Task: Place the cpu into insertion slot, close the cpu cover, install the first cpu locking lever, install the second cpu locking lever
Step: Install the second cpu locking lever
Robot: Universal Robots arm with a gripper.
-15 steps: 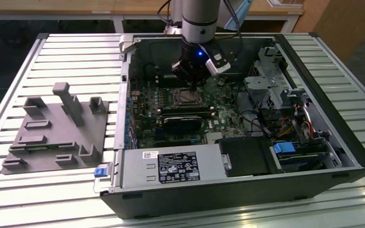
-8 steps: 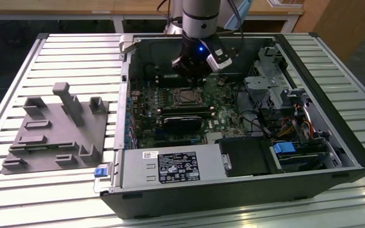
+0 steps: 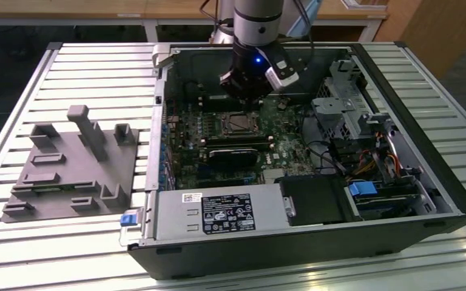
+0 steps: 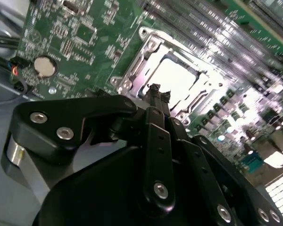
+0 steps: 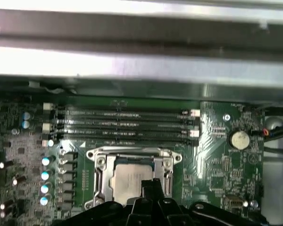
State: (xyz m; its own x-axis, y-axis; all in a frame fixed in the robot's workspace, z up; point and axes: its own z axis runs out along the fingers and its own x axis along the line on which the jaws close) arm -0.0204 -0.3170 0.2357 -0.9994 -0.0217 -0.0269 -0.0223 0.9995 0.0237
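Slatted pale metal makes up the desk [image 3: 79,66], with wooden furniture behind it. On it lies an open black computer case [image 3: 427,182], its power supply [image 3: 216,213] along the near edge in the exterior view and a grey plastic fixture [image 3: 71,167] close beside it at the exterior view's left. Inside the case sits the green motherboard [image 3: 189,160], with four long black memory slots [image 5: 122,123] and a round coin battery [image 5: 239,139] seen in the first wrist view.

From above, the arm [image 3: 257,21] reaches down into the case, and the claw [image 4: 155,92] hangs just above the insertion slot [image 5: 92,181]. The cpu [image 5: 127,181] lies flat in that slot, its pale metal top showing through the cut-out of the cpu cover [image 5: 132,153], which lies down over it. In both wrist views the black fingertips [image 5: 151,184] stand pressed together, holding nothing, over the edge of the cpu and cover. Whether they touch the metal I cannot tell.
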